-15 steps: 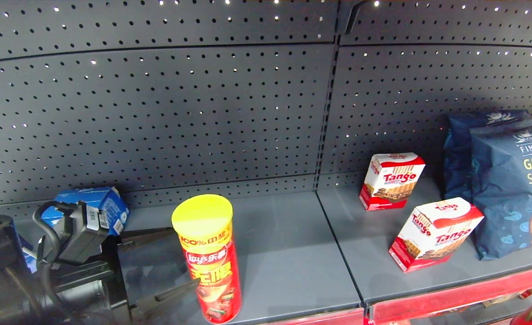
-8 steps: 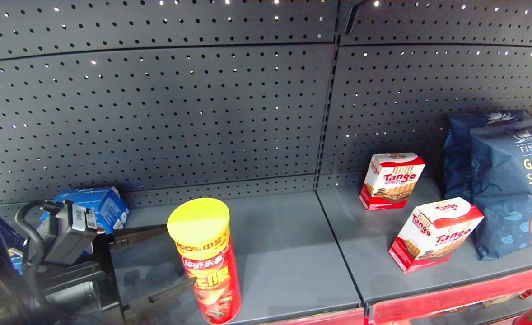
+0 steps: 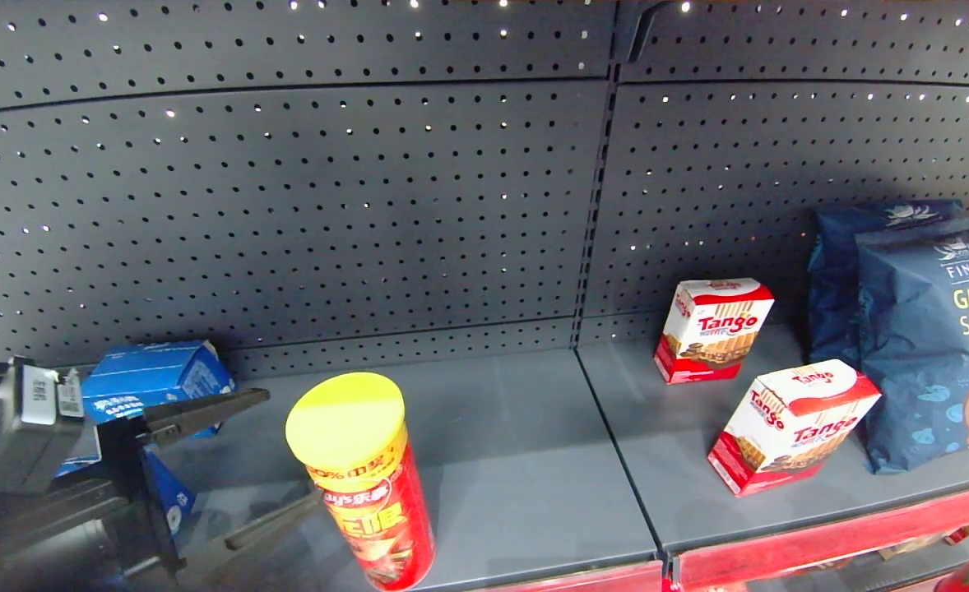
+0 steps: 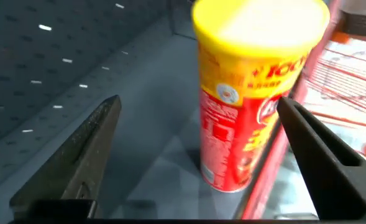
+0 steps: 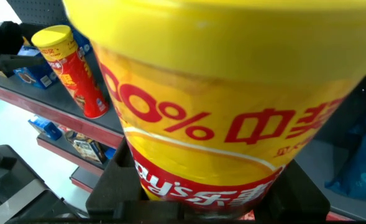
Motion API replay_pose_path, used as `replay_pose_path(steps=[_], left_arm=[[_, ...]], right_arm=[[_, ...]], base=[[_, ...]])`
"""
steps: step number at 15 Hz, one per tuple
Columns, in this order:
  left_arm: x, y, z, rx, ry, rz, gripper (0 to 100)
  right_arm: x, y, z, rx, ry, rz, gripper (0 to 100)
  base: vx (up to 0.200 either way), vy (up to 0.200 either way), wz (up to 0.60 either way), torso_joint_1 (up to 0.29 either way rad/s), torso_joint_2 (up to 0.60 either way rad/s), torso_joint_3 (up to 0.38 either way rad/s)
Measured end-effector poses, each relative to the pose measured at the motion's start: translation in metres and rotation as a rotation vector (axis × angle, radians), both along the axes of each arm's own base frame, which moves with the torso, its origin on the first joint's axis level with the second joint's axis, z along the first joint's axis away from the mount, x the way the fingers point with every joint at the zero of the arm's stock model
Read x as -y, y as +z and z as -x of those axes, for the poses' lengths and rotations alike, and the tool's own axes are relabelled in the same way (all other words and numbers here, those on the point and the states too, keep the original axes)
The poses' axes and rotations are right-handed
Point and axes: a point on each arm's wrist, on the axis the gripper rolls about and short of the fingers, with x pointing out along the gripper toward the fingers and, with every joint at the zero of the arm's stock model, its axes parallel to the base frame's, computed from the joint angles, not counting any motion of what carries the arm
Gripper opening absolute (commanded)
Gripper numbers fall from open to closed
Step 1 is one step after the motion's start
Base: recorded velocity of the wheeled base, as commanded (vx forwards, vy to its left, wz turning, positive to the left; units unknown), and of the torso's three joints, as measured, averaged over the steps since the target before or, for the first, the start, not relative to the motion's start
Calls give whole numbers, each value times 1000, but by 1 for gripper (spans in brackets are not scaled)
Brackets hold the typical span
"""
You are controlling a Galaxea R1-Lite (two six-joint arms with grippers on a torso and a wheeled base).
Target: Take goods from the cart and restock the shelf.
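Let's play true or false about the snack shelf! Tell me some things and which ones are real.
1. The chip can on the shelf has a yellow lid. True.
2. The left gripper squeezes that can. False: its fingers are spread open.
3. Two red-and-white boxes sit on the shelf. True.
4. The dark blue bags are at the shelf's left end. False: they are at the right end.
5. The right gripper holds nothing. False: it grips a second chip can.

Grey metal shelf (image 3: 517, 460), left section: red-and-yellow cardboard chip can (image 3: 365, 485) at front edge, blue cardboard box (image 3: 155, 382) behind-left at back. Right section: 2 red-and-white wafer boxes, rear box (image 3: 715, 329) behind front box (image 3: 793, 423); 2 dark blue foil bags (image 3: 929, 345) at right end.
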Motion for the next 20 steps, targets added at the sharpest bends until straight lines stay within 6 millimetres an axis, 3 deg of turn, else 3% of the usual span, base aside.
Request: replay_pose_path(steps=[5, 9, 15, 18, 20], left_arm=[[-7, 16, 28, 46, 126, 50, 100], [-16, 17, 68, 41, 244, 63, 100], [-32, -6, 141, 51, 429, 88, 100], [-37, -34, 162, 37, 472, 77, 100], [-38, -49, 166, 37, 494, 76, 100]], right_arm=[[0, 0, 0, 0, 0, -2, 0], [0, 0, 0, 1, 5, -2, 0], [3, 0, 3, 16, 8, -10, 0], [7, -4, 7, 24, 7, -18, 0], [9, -5, 9, 30, 6, -24, 0]], base=[[0, 0, 0, 0, 0, 0], [0, 0, 0, 0, 0, 0], [0, 0, 0, 0, 0, 0], [0, 0, 0, 0, 0, 0], [0, 0, 0, 0, 0, 0]])
